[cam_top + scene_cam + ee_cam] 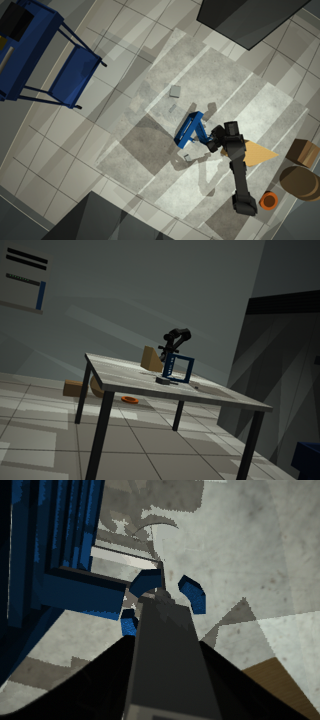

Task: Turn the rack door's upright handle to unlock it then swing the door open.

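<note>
The blue rack frame (198,116) (191,370) stands on the table (271,103) (116,374). Its slatted blue door (201,131) (169,367) is swung well out from the frame, at an angle that looks short of square. In the wrist view the door (80,597) is at the left. My gripper (209,139) (163,647) is at the door's free edge, shut on the grey upright handle (165,665), with dark fingers on both sides. Blue curved pieces (193,595) surround the handle's far end. The handle's exact turn is hard to read.
A tan wedge-shaped block (258,154) (151,360) (280,687) stands close to the arm, on the side away from the frame. A grey block (175,91) (162,380) and a small grey piece (172,108) lie beyond the frame. A small grey bracket (187,158) lies near the frame's other end.
</note>
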### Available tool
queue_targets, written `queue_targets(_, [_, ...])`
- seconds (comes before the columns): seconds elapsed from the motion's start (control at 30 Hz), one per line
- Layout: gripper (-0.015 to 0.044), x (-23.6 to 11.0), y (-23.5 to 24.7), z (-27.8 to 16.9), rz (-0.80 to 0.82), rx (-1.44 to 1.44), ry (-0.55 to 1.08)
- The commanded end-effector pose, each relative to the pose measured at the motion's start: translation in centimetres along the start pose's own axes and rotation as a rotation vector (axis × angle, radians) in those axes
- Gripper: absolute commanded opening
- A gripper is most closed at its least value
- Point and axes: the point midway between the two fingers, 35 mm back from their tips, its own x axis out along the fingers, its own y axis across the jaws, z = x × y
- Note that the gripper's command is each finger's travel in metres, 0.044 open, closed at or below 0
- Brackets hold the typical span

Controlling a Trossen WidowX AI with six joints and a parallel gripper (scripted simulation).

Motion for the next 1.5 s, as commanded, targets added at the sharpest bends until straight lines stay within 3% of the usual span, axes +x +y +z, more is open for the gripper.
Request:
queue_targets(0.0, [0.0014,0.1,-0.8,0.3,0.000,-0.072,-0.002])
queue_targets(1.13, [0.0014,-0.1,-8.5,4.6,-0.007,-0.625,-0.004])
queue_targets(1.47, [0.0014,-0.1,-8.9,4.9,-0.007,-0.652,-0.004])
